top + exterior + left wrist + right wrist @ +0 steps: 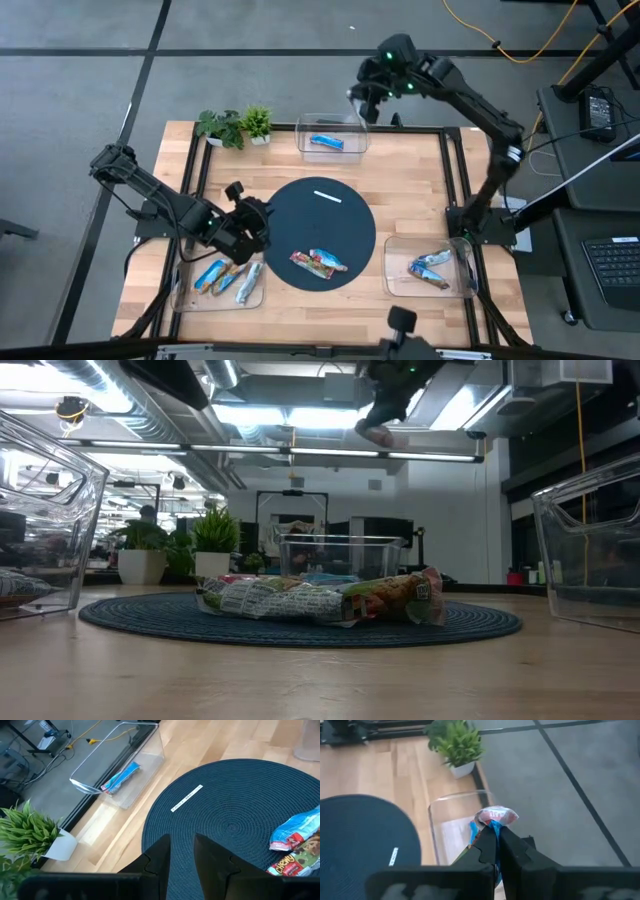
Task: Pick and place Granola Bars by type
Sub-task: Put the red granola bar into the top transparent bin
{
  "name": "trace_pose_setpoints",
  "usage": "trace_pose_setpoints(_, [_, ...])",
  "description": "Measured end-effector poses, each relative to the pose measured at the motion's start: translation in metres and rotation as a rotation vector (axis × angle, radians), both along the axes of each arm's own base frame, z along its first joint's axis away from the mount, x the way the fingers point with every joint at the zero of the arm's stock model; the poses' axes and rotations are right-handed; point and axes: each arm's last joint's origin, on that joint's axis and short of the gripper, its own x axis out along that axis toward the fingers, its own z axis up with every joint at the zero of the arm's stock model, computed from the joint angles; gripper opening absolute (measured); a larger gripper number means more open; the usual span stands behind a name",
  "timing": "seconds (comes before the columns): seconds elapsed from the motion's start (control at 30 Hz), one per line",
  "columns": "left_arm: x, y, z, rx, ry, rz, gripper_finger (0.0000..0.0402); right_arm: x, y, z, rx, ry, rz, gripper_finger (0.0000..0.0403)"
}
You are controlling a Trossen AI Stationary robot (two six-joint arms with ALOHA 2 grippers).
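My right gripper (363,104) hangs high over the far clear bin (300,150), shut on a red, white and blue granola bar (496,815). One blue bar (327,142) lies in that bin. Two more bars (318,263) lie side by side on the near part of the dark round mat (290,215); the low view shows them (320,598) flat on it. My left gripper (182,840) is mostly shut and empty, well above the mat's left edge (248,222). The thin white strip (328,196) rests on the mat's far part. My right gripper pinches the bar's wrapper between its two fingers (487,845). The crumpled red-and-white end (497,814) sticks out past the fingertips, and a blue strip of wrapper (495,827) runs back between them. The bar is lifted clear, high above the table (378,434). The fingers hide the rest of it.
A clear bin at the near left (180,300) holds several bars (228,277), and one at the near right (462,282) holds bars (430,267) too. Two potted plants (235,126) stand at the far left corner. Black rails frame the table.
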Motion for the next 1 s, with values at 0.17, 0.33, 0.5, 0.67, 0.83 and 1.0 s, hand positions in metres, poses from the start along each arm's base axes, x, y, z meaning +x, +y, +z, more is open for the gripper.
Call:
trace_pose_setpoints(0.17, [0.000, 0.001, 0.000, 0.000, 0.001, 0.003, 0.0077, 0.008, -0.016, 0.013, -0.016, -0.011, -0.016, 0.0011])
trace_pose_setpoints(0.33, [0.000, 0.000, 0.000, -0.007, 0.006, -0.002, 0.0077, 0.013, -0.025, 0.006, -0.013, 0.014, -0.012, 0.0011])
trace_pose_setpoints(0.5, [0.000, 0.000, 0.000, -0.017, 0.011, -0.008, 0.0077, 0.023, -0.036, -0.024, 0.036, 0.084, -0.008, 0.0012])
trace_pose_setpoints(0.67, [0.000, 0.000, -0.001, -0.019, 0.013, -0.009, 0.0077, 0.033, -0.045, -0.063, 0.067, 0.129, -0.003, 0.0013])
trace_pose_setpoints(0.83, [0.000, 0.000, -0.001, -0.021, 0.012, -0.008, 0.0077, 0.039, -0.049, -0.101, 0.080, 0.146, -0.003, 0.0013])
trace_pose_setpoints(1.0, [0.000, 0.000, -0.001, -0.033, 0.001, 0.004, 0.0077, 0.042, -0.051, -0.129, 0.078, 0.144, -0.003, 0.0011])
